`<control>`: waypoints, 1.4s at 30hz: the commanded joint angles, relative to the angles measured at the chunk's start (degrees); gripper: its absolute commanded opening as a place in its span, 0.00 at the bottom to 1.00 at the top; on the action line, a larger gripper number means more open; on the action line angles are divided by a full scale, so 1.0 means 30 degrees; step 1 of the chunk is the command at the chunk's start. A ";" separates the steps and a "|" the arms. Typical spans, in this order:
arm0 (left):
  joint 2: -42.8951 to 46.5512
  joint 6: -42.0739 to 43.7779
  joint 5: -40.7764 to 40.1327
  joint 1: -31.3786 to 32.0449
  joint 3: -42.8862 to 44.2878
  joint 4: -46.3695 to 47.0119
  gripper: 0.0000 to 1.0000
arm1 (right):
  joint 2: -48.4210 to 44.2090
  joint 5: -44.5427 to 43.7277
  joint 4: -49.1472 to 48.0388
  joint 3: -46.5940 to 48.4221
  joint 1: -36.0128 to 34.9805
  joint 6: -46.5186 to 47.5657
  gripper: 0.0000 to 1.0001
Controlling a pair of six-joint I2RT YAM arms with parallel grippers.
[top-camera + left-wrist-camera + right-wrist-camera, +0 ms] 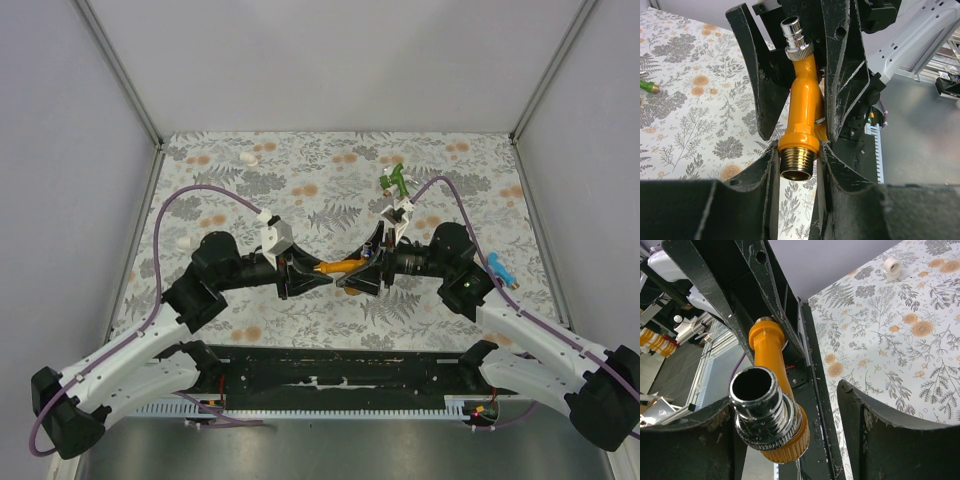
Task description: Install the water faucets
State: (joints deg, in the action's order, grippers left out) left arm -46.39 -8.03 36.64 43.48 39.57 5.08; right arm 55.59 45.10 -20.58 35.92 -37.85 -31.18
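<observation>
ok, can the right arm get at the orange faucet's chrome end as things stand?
Probably yes. The orange faucet has its chrome end between the right gripper's open fingers, while the left gripper clamps the threaded end.

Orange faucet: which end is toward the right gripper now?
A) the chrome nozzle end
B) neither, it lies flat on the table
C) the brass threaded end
A: in the right wrist view the chrome nozzle end of the orange faucet sits inside the open right gripper, while the left gripper clamps it by the brass thread.
</observation>
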 commanded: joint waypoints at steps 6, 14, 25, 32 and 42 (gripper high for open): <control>-0.0356 0.0568 0.1262 0.0066 0.0081 0.1031 0.02 | -0.0806 0.0318 -0.0144 0.1121 -0.0100 -0.0154 0.75; -0.0532 0.0597 0.1438 0.0066 0.0198 0.0972 0.02 | -0.0777 0.0318 0.0677 0.1561 -0.0129 -0.0096 0.73; -0.0620 0.0656 0.1555 0.0095 0.0374 0.0972 0.02 | -0.0221 0.0757 0.1088 0.1825 -0.0100 0.0051 0.67; -0.0708 0.0597 0.1643 0.0095 0.0403 0.1001 0.02 | -0.0074 0.0962 0.1146 0.1942 -0.0100 0.0022 0.57; -0.0562 -0.0193 0.0035 0.0095 0.0344 0.0856 0.11 | -0.0132 0.0524 0.1966 0.1942 -0.0099 0.0607 0.03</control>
State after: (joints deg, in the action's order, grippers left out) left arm -48.73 -8.12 39.83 43.53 39.35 5.17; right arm 55.51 47.55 -15.68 39.48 -37.91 -30.48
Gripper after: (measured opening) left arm 0.337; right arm 0.258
